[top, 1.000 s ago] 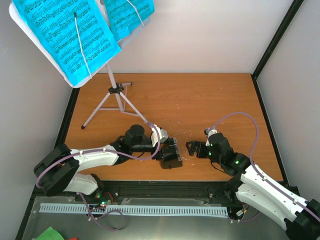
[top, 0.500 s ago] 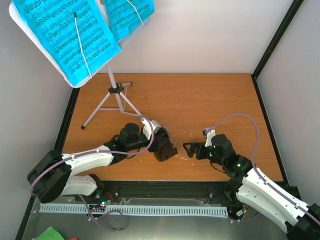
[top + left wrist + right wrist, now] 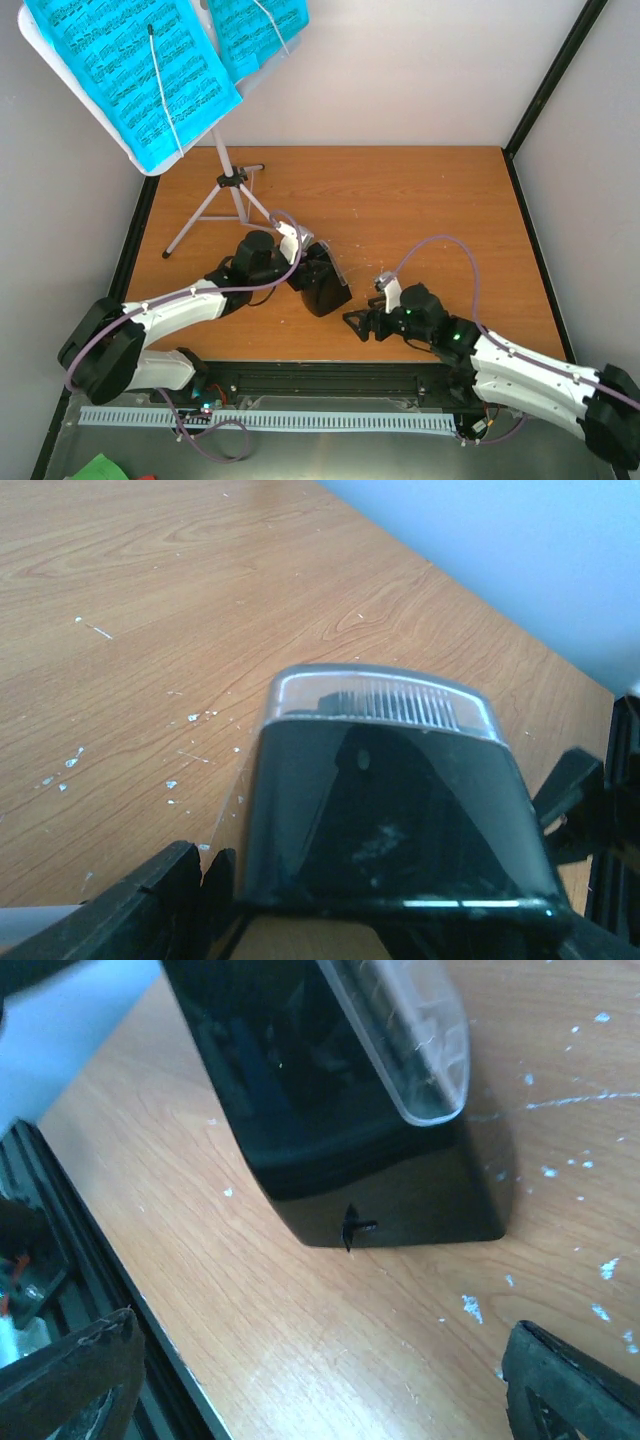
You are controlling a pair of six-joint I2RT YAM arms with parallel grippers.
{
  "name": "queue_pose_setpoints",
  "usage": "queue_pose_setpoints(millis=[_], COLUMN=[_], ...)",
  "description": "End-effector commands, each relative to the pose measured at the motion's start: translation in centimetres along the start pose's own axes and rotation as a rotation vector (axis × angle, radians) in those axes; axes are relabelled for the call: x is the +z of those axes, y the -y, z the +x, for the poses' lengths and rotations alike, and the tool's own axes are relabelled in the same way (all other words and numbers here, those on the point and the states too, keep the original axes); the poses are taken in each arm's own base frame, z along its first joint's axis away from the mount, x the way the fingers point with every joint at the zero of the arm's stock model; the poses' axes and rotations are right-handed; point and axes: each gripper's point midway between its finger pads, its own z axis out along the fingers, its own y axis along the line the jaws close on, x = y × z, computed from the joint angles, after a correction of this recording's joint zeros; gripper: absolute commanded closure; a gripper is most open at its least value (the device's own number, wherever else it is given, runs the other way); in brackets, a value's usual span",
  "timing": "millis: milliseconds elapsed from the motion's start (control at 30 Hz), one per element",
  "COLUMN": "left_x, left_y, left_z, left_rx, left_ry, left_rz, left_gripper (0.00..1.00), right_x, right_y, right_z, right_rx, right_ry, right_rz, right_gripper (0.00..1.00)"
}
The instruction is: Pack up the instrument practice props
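Note:
The small black pyramid metronome [image 3: 322, 286] sits on the wooden table [image 3: 420, 200], with its clear plastic cover [image 3: 400, 1030] lying against its face. My left gripper [image 3: 308, 262] is shut on the metronome from the left rear. In the left wrist view the metronome [image 3: 390, 820] fills the space between the fingers [image 3: 140, 905], and the cover [image 3: 380, 695] shows at its top. My right gripper [image 3: 357, 325] is open and empty just right of the metronome [image 3: 330, 1160], its fingers [image 3: 70, 1370] spread wide. The white tripod music stand [image 3: 225, 185] stands at the back left and holds cyan sheet-music pages [image 3: 130, 70].
The stand's legs [image 3: 190, 230] spread over the left rear of the table, one close to my left arm. Grey walls enclose the back and sides. A black rail [image 3: 330, 378] runs along the front edge, close to my right gripper.
My left gripper has drawn the metronome back and left, away from the front edge. My right arm has swung left and nearer the front edge, closing on the metronome.

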Motion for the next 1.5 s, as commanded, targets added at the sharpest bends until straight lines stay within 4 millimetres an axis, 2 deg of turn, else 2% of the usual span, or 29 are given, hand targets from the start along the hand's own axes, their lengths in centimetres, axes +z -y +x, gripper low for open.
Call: queue_pose_setpoints(millis=[0, 100, 167, 333, 633, 1033, 1267, 1367, 1467], left_x=[0.3, 0.5, 0.6, 0.8, 1.3, 1.7, 1.6, 1.3, 1.4], left_y=[0.5, 0.4, 0.9, 1.5, 1.4, 1.8, 2.2, 2.9, 2.9], left_z=[0.2, 0.3, 0.3, 0.3, 0.3, 0.7, 1.3, 1.3, 1.6], left_rx=[-0.04, -0.05, -0.048, -0.031, -0.008, 0.014, 0.039, 0.064, 0.075], left_ry=[-0.072, -0.098, -0.109, -0.141, -0.166, -0.185, -0.192, -0.181, -0.183], left_rz=[0.038, 0.049, 0.076, 0.122, 0.167, 0.211, 0.246, 0.288, 0.295], left_gripper=[0.57, 0.57, 0.57, 0.57, 0.58, 0.58, 0.59, 0.59, 0.59], right_x=[1.3, 2.1, 2.4, 3.1, 4.6, 6.9, 7.2, 7.1, 7.1], right_y=[-0.1, -0.4, 0.5, 1.7, 2.0, 3.4, 3.5, 3.3, 3.3], right_z=[-0.4, -0.4, -0.3, 0.2, 1.6, 1.8, 1.4, 1.2, 1.2], right_rx=[-0.137, -0.16, -0.148, -0.224, -0.314, -0.367, -0.368, -0.364, -0.364], right_ry=[0.074, 0.086, 0.075, 0.067, 0.052, 0.022, 0.043, 0.056, 0.055], right_rz=[0.079, 0.088, 0.147, 0.202, 0.172, 0.246, 0.255, 0.246, 0.245], right_gripper=[0.05, 0.09, 0.09, 0.0, 0.0, 0.0, 0.0, 0.03, 0.13])
